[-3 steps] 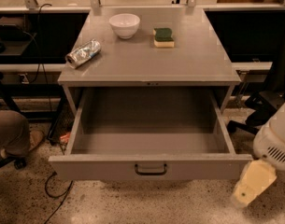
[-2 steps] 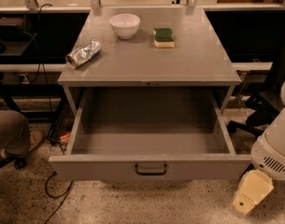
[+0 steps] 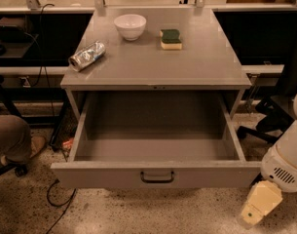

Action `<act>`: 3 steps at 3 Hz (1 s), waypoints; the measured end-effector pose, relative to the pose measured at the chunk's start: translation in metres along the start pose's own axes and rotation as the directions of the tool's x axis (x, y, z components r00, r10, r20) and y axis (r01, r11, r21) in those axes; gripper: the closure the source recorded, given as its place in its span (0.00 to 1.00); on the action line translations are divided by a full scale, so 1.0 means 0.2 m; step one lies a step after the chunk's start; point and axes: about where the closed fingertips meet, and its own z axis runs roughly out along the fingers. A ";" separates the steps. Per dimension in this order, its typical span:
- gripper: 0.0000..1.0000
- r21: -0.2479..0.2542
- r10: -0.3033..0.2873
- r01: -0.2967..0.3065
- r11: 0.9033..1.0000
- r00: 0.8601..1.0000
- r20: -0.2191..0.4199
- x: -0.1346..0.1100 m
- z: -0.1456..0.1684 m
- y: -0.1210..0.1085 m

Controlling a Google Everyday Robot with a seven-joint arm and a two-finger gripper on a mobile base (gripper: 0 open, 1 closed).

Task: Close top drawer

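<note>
In the camera view you see the drawer (image 3: 102,175) pulled far out of the cabinet (image 3: 196,67) toward the near side. Its grey floor and walls are open to view, and its dark handle (image 3: 157,177) sits centred on the front panel. On the cabinet top a white bowl (image 3: 130,26) stands at the far side, with a green-and-yellow sponge (image 3: 171,38) just right of it. A crushed can (image 3: 87,55) lies on its side nearer the left edge. Your gripper (image 3: 259,206) hangs low at the near right, near the drawer's right front corner and well apart from the handle (released or clenched, you cannot tell). The white arm (image 3: 284,160) rises above it.
</note>
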 end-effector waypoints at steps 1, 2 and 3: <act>0.17 -0.103 0.050 -0.049 0.993 0.999 0.011 0.01 0.24 -0.03; 0.42 -0.110 0.104 -0.096 0.989 0.992 0.066 0.00 0.37 -0.09; 0.64 -0.058 0.134 -0.126 0.990 0.978 0.161 -0.07 0.40 -0.18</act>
